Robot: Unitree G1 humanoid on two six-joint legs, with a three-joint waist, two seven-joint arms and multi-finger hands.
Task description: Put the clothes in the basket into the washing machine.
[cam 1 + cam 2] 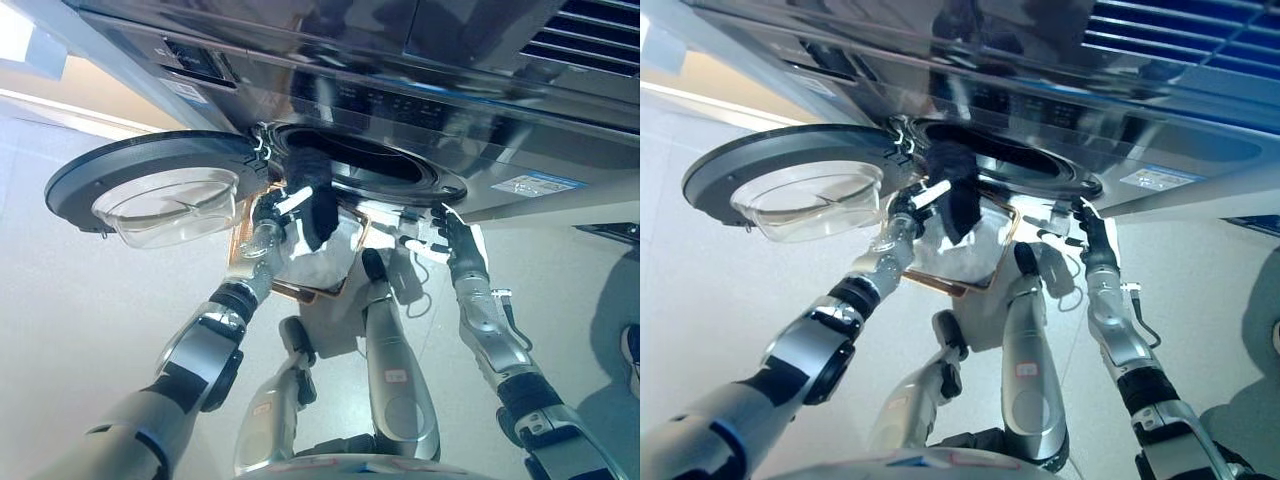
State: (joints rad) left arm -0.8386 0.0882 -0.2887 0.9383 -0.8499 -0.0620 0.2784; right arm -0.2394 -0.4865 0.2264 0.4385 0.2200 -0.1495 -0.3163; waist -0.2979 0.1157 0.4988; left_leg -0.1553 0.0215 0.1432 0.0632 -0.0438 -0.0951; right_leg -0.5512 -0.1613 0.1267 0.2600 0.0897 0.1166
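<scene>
the left hand (272, 212) pinched a dark garment (312, 200) in curled fingers, holding it at the lip of the washing machine's drum opening (375, 160). the cloth hung limp; it looked soft and light, best gripped at a bunched fold. the basket (300, 268), with pale clothes inside, sat on the floor just below. the open door (150, 185) stood to the left. the right hand (455, 240) rested near the opening's rim, fingers loosely spread.

You see two silver-grey jointed arms with black bands, ending in a dark left hand (268, 212) and right hand (455, 240) with white fingertips.
</scene>
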